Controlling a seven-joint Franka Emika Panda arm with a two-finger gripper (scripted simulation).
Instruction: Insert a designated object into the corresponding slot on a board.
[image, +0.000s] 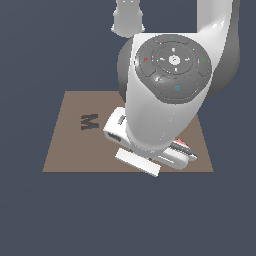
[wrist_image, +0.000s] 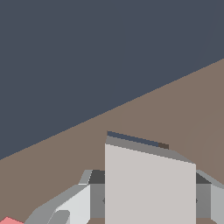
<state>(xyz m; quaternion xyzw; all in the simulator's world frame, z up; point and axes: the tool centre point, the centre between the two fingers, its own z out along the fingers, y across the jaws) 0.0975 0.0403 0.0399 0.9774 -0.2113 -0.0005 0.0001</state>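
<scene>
One dark brown M shape (image: 89, 121) marks the flat brown rectangular board (image: 70, 150) off to the exterior view's left of the jaws (wrist_image: 150, 197). Now the jaws themselves: clamped on the small flat light-grey square block (wrist_image: 148, 188), low over the board. Just beyond the block's edge, a sliver of dark navy slot (wrist_image: 131, 138) shows. Insertion step, I'd say; next comes squaring up and lowering.

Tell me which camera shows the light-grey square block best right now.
The wrist view: the flat light-grey square block fills the foreground between the end effector fingers, over the brown board. In the exterior view the arm hides part of the block.
</scene>
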